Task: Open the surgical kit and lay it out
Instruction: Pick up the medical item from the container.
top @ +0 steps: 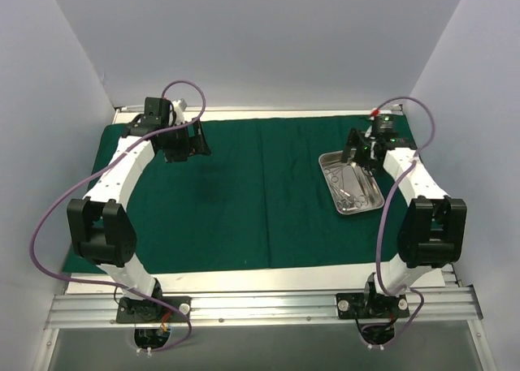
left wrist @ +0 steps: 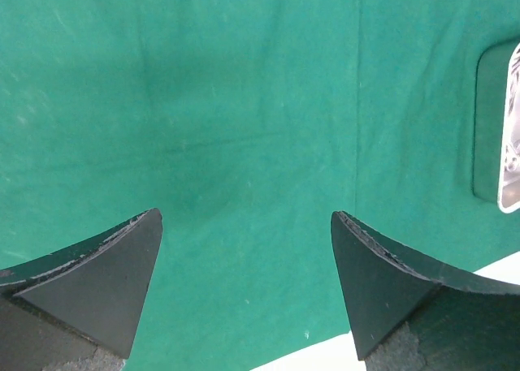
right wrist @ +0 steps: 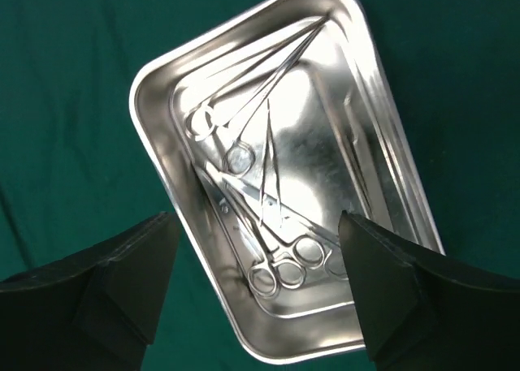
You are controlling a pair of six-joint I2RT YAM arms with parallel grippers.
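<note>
The dark green drape [top: 260,200] of the surgical kit lies spread flat over the table. On its right part stands the shiny steel tray [top: 351,182], with several slim silver ring-handled instruments [right wrist: 268,184] lying crossed inside it. My right gripper [right wrist: 258,222] hovers open above the far end of the tray [right wrist: 145,103], nothing between its fingers. My left gripper [left wrist: 245,221] hangs open over bare drape [left wrist: 244,103] at the far left [top: 185,146], empty. The tray's edge [left wrist: 512,127] shows at the right border of the left wrist view.
White tabletop [top: 268,280] shows along the drape's near edge and past its far edge. Grey walls close in the left, right and back. Purple cables [top: 49,217] loop from both arms. An aluminium rail [top: 260,308] carries the arm bases.
</note>
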